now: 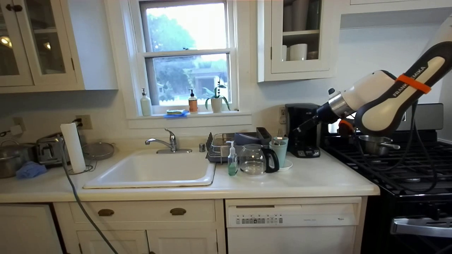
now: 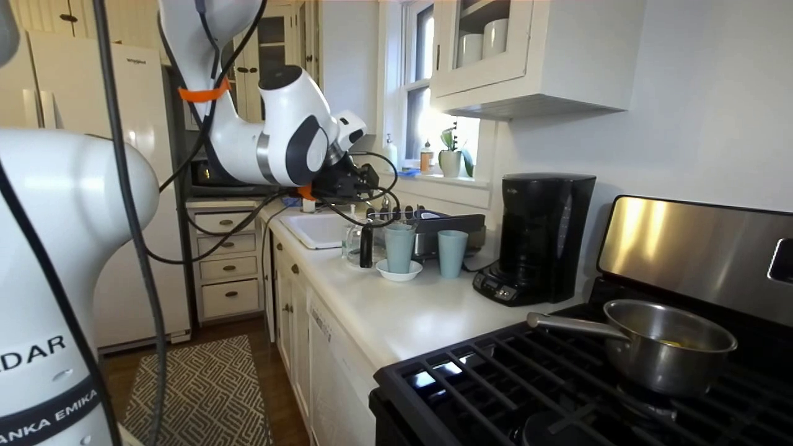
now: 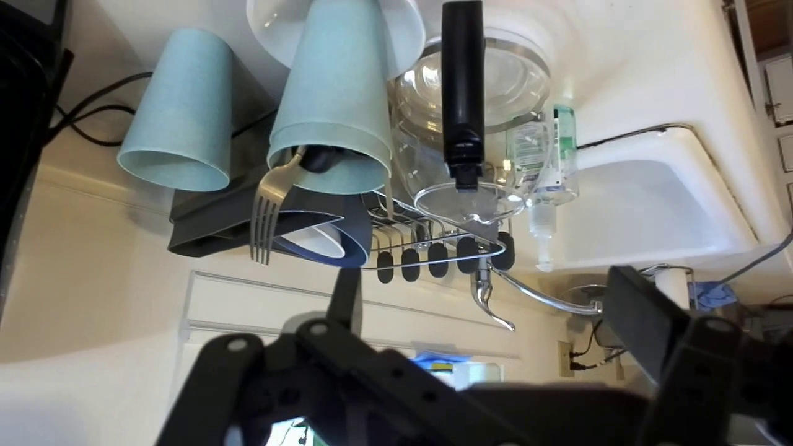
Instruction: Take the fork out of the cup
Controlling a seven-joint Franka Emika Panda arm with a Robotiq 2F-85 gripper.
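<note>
Since its jaws stand wide apart with nothing between them, the end effector (image 3: 486,279) is, I judge, at the approach step. In the wrist view (where things appear bottom-up) the fork (image 3: 277,192) is between nine and ten o'clock of it, leaning in the cup (image 3: 334,74) with its tines out past the rim. Next probably comes a shift that way, a grip on the fork's neck free of the rim, then a pull along the cup's length. At ten o'clock, past the fork, stands a second cup (image 3: 179,111); at twelve, the glass jug (image 3: 474,121) crowds the cup, so sideways room seems tight. In an exterior view, the coffee maker (image 1: 304,141) bounds the cup between one and two o'clock, the front edge of the worktop (image 1: 317,176) runs at six, and straight up, short of the cabinet (image 1: 298,66), looks the freest way out.
</note>
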